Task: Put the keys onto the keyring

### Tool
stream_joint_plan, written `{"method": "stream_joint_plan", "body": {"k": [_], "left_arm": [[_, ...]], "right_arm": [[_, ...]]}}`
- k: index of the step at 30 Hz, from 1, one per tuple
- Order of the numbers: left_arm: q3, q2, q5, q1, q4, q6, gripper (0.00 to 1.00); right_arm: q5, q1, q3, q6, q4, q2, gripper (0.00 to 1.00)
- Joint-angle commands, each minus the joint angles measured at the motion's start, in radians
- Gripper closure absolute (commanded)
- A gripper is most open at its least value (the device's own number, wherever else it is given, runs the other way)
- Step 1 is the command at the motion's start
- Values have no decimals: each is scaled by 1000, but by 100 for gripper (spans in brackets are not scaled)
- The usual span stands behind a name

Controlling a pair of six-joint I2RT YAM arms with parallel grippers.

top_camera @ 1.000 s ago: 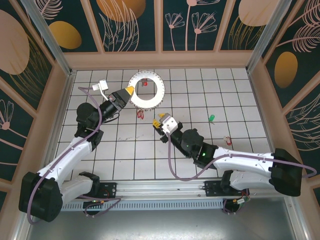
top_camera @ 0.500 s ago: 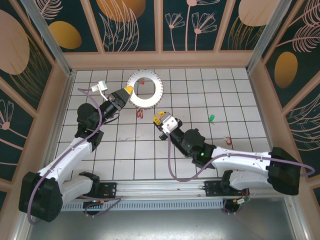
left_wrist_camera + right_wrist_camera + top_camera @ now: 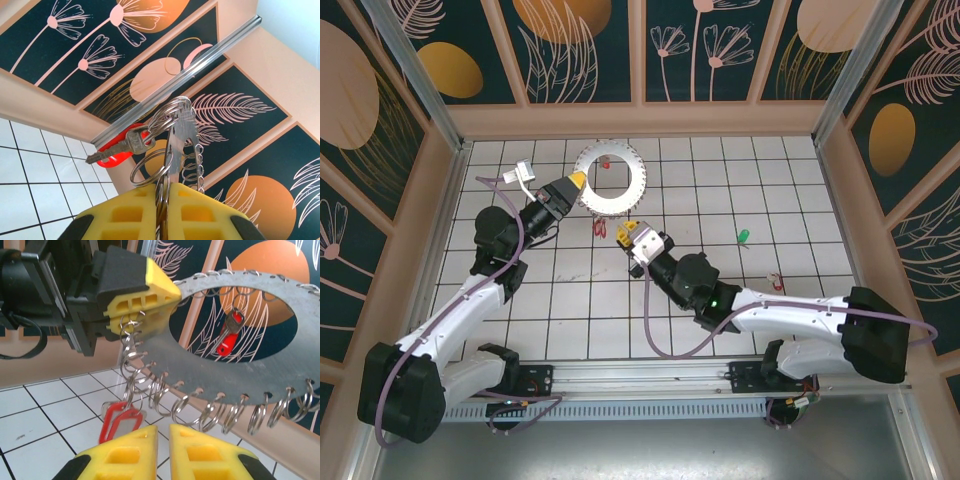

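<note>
The keyring (image 3: 610,178) is a flat pale-grey ring with small split rings along its rim, lifted and tilted. My left gripper (image 3: 576,182) is shut on its left rim; the plate (image 3: 182,135) stands edge-on between the yellow fingers (image 3: 132,212). One of the keys, with a red tag (image 3: 117,150), hangs from a split ring there and shows again inside the ring's hole (image 3: 227,337). My right gripper (image 3: 623,236) is below the ring's lower rim (image 3: 240,375), its jaws nearly together with nothing between. Two red tags (image 3: 120,421) lie just ahead of its left finger, under the split rings.
A green-tagged key (image 3: 744,237) lies on the white tiles to the right, and a red-tagged one (image 3: 775,282) nearer the right arm. A small white camera (image 3: 525,170) sits on the left arm's wrist. Patterned walls close in the floor on three sides.
My right gripper has moved left and forward toward the red tags under the keyring, and its jaws have narrowed. The left gripper keeps its hold on the ring.
</note>
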Motion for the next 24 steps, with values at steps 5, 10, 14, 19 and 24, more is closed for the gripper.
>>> {"method": "stream_joint_plan", "body": {"k": [5,10,14,19,24], "left_arm": [[2,1,-3,-3,71,-23,100],[-1,2,-2,-3,74,-24,100],[1,1,0,-3,73,-26,100],[-1,-2,-2,-4,74,-26,100],[-4,-2,-2,-3,73,-29,100]], "right_arm": [[2,4,42,-22,87,40,85],[49,-5,50,-29,88,67,84],[69,-13,37,-10,92,64,83],[59,-14,24,12,74,47,81],[61,-17,12,20,80,34,81]]}}
